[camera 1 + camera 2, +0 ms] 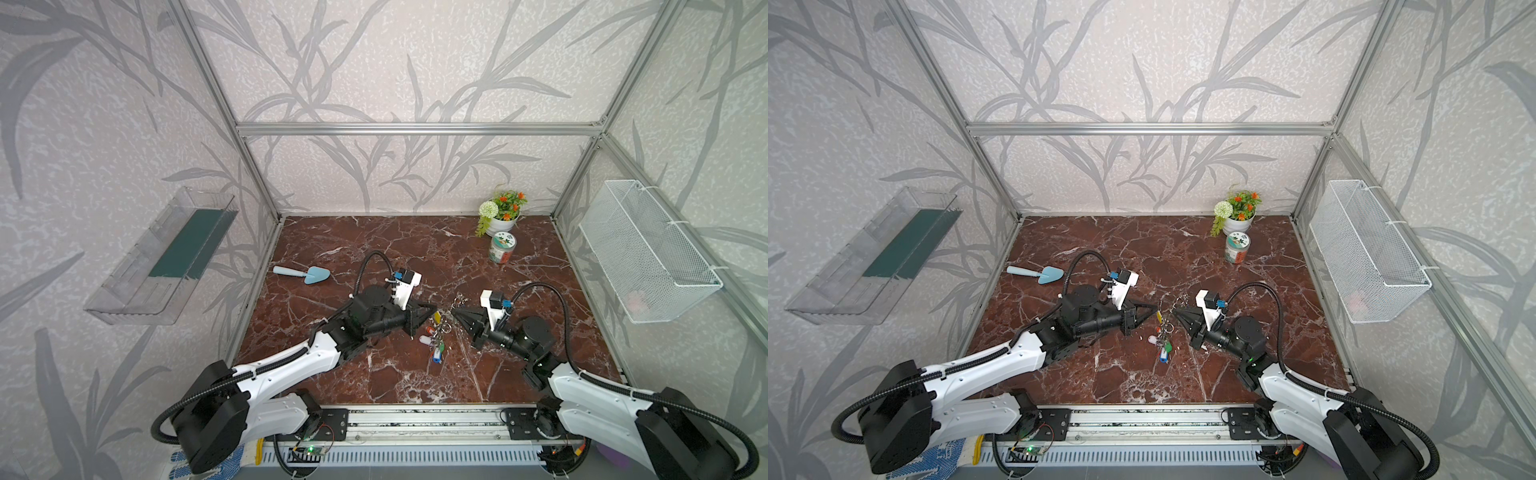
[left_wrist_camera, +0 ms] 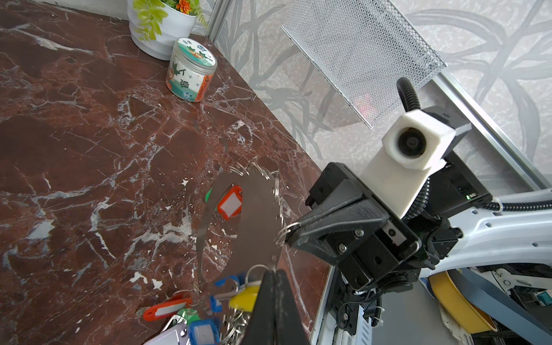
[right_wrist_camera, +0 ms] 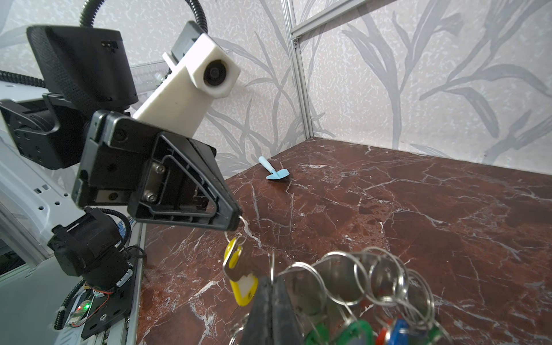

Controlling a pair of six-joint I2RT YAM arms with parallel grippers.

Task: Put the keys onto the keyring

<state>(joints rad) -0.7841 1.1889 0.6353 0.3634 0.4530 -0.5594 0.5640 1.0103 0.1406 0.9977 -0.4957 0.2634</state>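
**The colours around my two tools**

My bench is dark red-brown marble, streaked with white veins. The wallpaper around it is pale grey-white with a pattern of darker grey leaves. My left tool and right tool are both black.

The silvery metal keys with the yellow rectangular tag show a white insert in that tag. The thin grey metal keyring hoop carries small plastic tags in red, blue, green and white.

The small plastic trowel is pale blue. The round white plant pot has green leaves, orange flowers and one whitish bloom. The small printed jar has a white-and-teal lid and orange and green print. The wire mesh basket is white. The clear plastic wall shelf has a dark green liner.
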